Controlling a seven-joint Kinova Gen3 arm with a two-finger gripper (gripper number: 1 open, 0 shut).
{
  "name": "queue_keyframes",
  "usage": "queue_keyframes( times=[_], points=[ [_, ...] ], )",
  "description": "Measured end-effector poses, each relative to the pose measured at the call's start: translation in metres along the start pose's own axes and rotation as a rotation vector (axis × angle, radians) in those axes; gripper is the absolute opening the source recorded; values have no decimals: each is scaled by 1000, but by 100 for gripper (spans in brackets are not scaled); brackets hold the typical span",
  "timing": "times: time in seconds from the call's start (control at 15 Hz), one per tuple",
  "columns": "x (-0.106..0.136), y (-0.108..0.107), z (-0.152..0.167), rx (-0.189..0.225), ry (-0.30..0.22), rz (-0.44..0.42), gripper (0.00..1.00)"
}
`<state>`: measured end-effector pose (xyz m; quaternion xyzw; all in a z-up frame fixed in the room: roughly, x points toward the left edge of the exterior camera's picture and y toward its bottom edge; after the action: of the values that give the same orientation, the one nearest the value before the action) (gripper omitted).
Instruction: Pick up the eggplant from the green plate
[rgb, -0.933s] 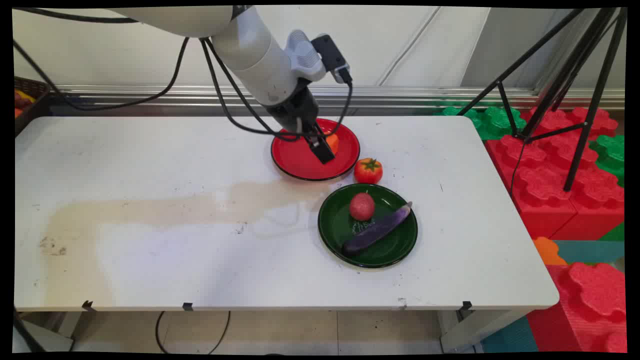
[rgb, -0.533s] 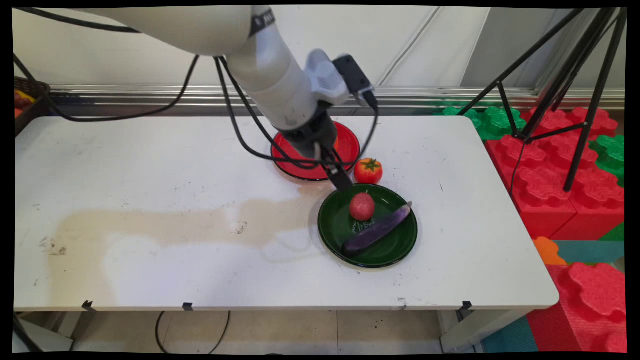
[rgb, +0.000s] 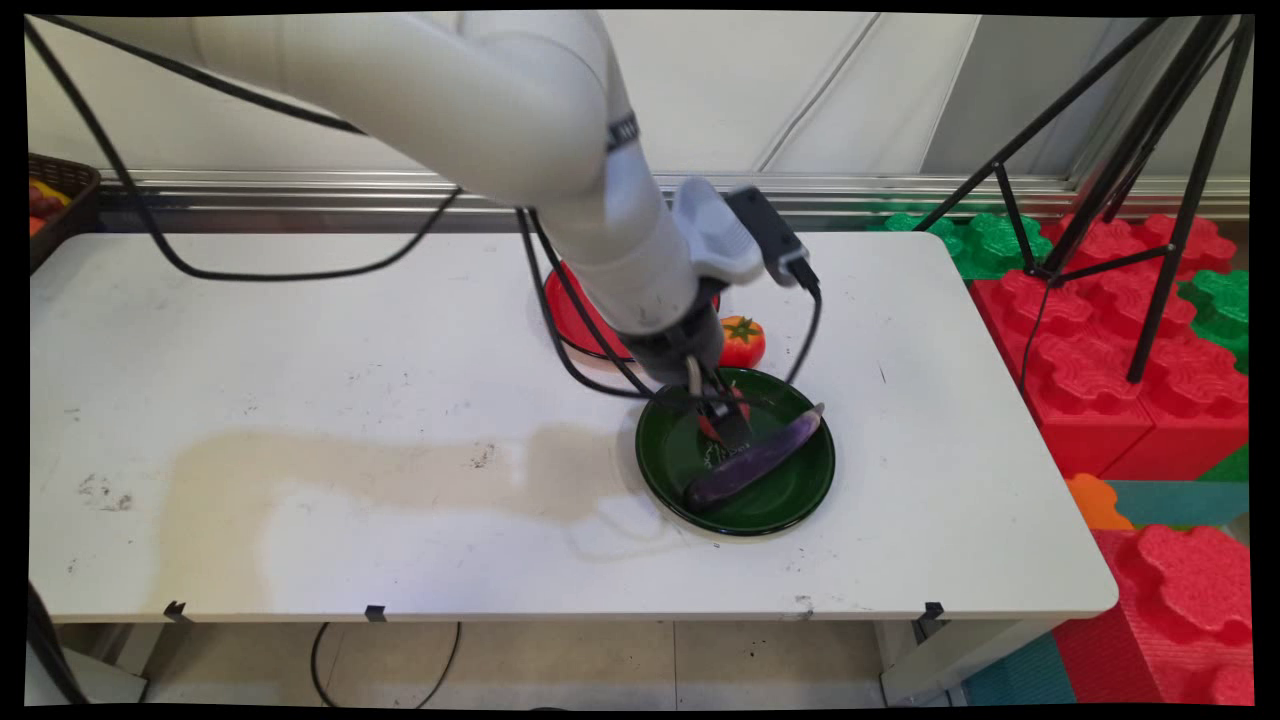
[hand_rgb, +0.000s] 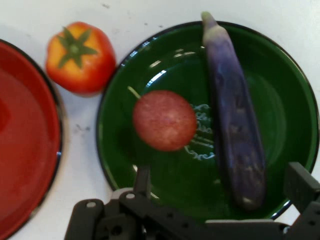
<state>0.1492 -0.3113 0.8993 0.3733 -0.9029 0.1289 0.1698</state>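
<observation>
At the far left edge of the main view a dark basket (rgb: 62, 190) with something orange and yellow in it sits by the corner of the white counter (rgb: 300, 330); the arm's pale brown shadow (rgb: 380, 470) runs across the counter's middle. Right of the shadow, behind the arm, is a red plate (rgb: 572, 318), mostly hidden in the main view; in the hand view it fills the left edge (hand_rgb: 25, 150). Just beside it, on the bare counter, stands an orange-red tomato (rgb: 744, 340) with a green stalk, seen at upper left of the hand view (hand_rgb: 80, 57), between the red plate and the green one.

The pincer (rgb: 725, 425) hangs open over the green plate (rgb: 790, 500), its fingers spread wide in the hand view (hand_rgb: 220, 187), one fingertip (hand_rgb: 142, 180) at lower centre and the other at the lower right edge. Between and above them in that view lies a round pinkish-red fruit (hand_rgb: 164, 120) on the green plate (hand_rgb: 280, 100), apart from both fingers. Right of it a long purple eggplant (hand_rgb: 234, 115) lies on the same plate, its narrow tip reaching the rim; in the main view it slants across the plate (rgb: 760, 458).

Far right of the main view, a black tripod (rgb: 1150, 200) stands over red and green foam blocks (rgb: 1100, 370).
</observation>
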Motion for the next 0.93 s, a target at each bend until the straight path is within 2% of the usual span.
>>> queue_keyframes(
  times=[0.4, 0.93],
  points=[
    [1, 19, 43, -15, -34, -34, 100],
    [1, 31, 92, -28, -62, -67, 100]
  ],
)
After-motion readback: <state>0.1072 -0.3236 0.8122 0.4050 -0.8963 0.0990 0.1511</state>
